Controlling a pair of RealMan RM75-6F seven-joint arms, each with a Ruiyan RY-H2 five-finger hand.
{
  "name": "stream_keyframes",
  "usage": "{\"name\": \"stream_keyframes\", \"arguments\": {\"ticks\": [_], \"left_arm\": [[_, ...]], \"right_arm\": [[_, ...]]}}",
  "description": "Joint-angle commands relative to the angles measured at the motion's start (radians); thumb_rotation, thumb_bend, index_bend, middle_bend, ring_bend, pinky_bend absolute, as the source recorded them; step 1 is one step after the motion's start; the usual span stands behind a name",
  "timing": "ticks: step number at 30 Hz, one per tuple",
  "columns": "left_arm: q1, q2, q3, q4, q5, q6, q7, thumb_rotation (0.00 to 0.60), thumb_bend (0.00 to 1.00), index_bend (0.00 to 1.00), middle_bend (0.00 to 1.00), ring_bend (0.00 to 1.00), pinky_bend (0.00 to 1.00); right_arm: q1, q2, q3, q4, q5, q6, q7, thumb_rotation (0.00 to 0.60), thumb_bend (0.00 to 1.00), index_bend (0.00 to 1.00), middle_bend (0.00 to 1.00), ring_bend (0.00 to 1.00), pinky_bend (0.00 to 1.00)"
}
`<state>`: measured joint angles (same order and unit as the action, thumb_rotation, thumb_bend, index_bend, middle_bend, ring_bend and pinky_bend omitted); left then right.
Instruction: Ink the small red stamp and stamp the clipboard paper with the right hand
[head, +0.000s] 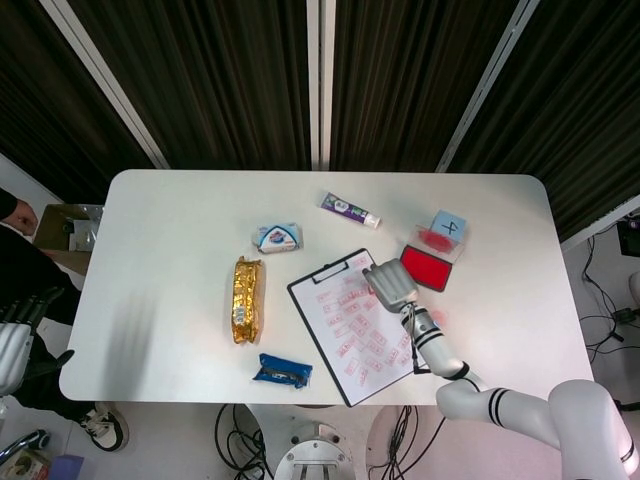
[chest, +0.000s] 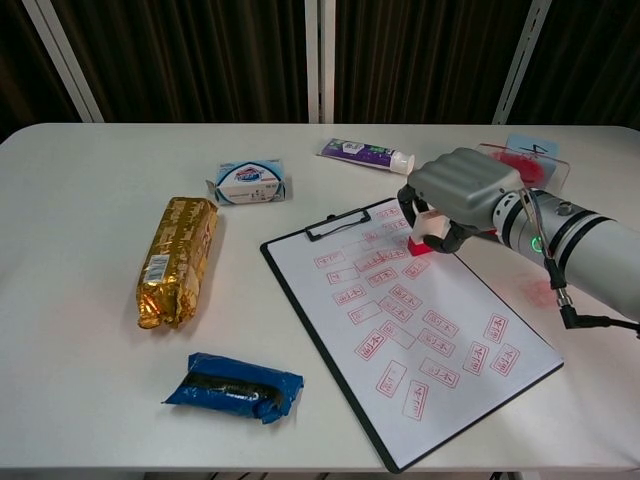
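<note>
My right hand (chest: 462, 198) (head: 392, 284) grips the small red stamp (chest: 419, 238), whose red base presses on the upper right part of the clipboard paper (chest: 410, 310) (head: 355, 325). The paper carries several red stamp marks. The red ink pad (head: 427, 267) lies just right of the hand, mostly hidden behind it in the chest view. My left hand (head: 20, 330) hangs off the table at the far left edge of the head view; its fingers are hard to make out.
A gold packet (chest: 178, 260), a blue wrapper (chest: 240, 386), a small white-blue box (chest: 248, 182) and a purple tube (chest: 365, 155) lie around the clipboard. A blue card and ink-smeared lid (head: 442, 230) sit behind the pad. Red ink smudges (chest: 540, 290) mark the table.
</note>
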<state>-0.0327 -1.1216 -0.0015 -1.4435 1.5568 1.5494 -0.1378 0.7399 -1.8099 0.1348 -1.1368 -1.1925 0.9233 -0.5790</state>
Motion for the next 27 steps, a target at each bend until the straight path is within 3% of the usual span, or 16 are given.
{"name": "stream_keyframes", "arguments": {"ticks": [1,27], "left_arm": [[0.001,0.005,-0.001,-0.004,0.0,0.004,0.002,0.6,0.0,0.16,0.17,0.16,0.25],[0.002,0.004,-0.001,0.0,-0.002,-0.003,-0.004,0.6,0.0,0.16,0.17,0.16,0.25]], "right_arm": [[0.002,-0.004,0.0,0.004,0.0,-0.002,0.001,0.6,0.45,0.96,0.82,0.78,1.0],[-0.007,-0.047,-0.027,0.089,-0.016,-0.01,0.011,0.6,0.45,0.99,0.83,0.78,1.0]]}}
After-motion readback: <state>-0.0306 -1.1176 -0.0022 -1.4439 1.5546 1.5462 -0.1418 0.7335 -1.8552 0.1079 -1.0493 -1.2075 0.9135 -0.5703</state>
